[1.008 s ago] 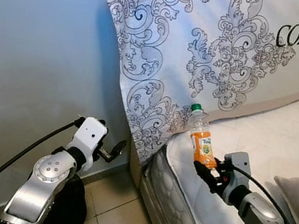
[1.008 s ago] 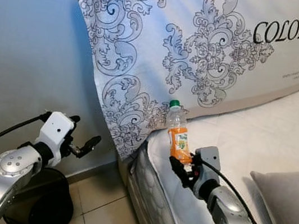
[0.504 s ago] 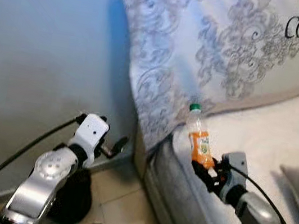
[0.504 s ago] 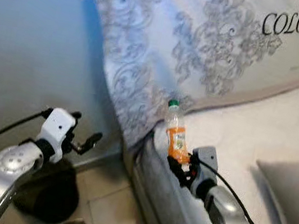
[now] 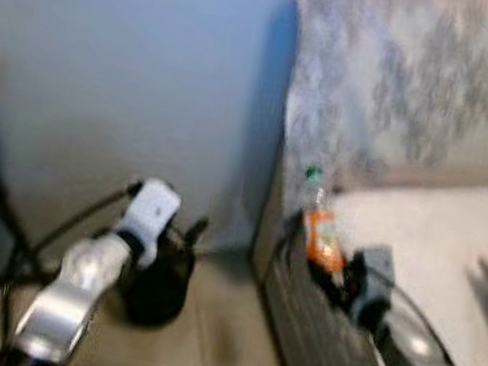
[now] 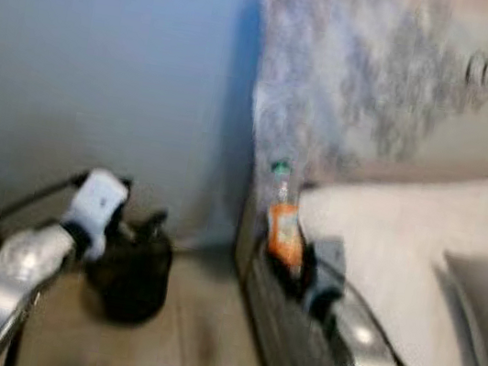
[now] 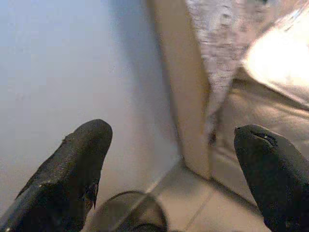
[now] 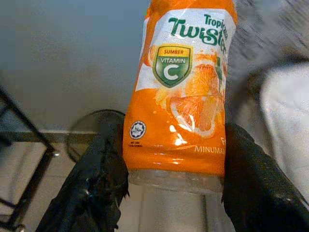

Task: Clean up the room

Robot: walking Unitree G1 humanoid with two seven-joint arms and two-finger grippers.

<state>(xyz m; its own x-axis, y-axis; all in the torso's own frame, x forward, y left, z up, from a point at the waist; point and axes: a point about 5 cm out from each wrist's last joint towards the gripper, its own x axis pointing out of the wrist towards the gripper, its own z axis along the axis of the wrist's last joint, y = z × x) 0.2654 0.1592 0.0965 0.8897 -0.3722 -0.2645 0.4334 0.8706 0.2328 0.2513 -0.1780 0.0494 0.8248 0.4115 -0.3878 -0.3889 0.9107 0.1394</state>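
1. Right gripper [image 8: 171, 174] clamped on bottle [image 8: 181, 92], held above bed [image 5: 421, 239] edge.
2. Label legible up close: "Tropicana Twister", "Vitamin C".
3. Left gripper [image 7: 169, 169] spread wide over dark bin [image 5: 159, 276].

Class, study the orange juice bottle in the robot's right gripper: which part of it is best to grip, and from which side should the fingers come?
Grip the juice bottle low on its labelled body, fingers closing from opposite sides, as the right gripper does now. It stands upright with the green cap on top, and the round, straight-walled body gives the two fingers matching surfaces; the neck narrows and would offer less hold.
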